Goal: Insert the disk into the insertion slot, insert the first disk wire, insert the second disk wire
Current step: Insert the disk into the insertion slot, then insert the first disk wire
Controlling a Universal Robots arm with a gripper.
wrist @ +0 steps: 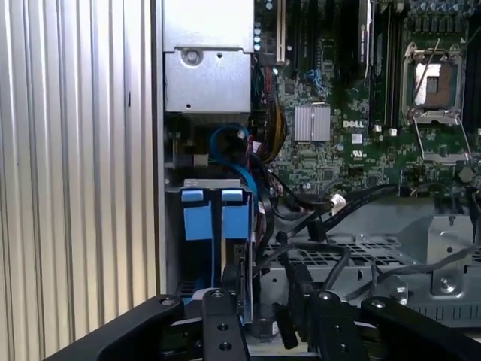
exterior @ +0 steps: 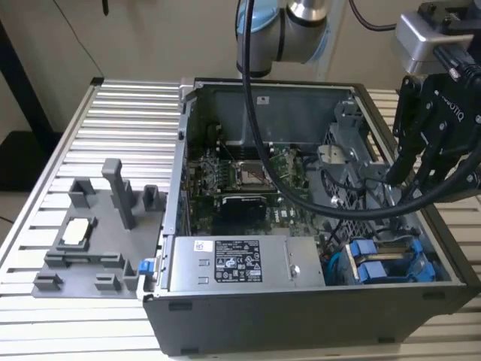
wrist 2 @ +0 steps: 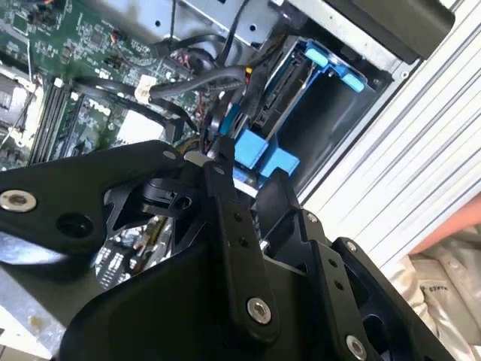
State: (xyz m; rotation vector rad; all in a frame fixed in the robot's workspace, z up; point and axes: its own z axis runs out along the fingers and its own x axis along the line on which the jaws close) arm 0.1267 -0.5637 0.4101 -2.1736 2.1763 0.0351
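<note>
The pincer (exterior: 412, 179) hangs over the computer case (exterior: 301, 320) on the bench (exterior: 113, 105) with fingers a little apart, holding nothing. The disk (wrist: 237, 219) sits in the insertion slot (wrist: 210, 183) at the case's corner, just beside another blue-framed drive (wrist: 197, 219)

Open computer case (exterior: 316, 301) on a slatted metal table (exterior: 113, 113). The motherboard (exterior: 240, 180) lies exposed behind the white-labelled power supply (exterior: 233, 263). Two blue-framed drives (exterior: 387, 263) sit side by side in the near corner at the exterior view's right. The black gripper (exterior: 409, 177) hangs over that side, with black cables (exterior: 301, 199) looping across. A grey fixture tray (exterior: 90, 241) lies at the exterior view's left
</note>
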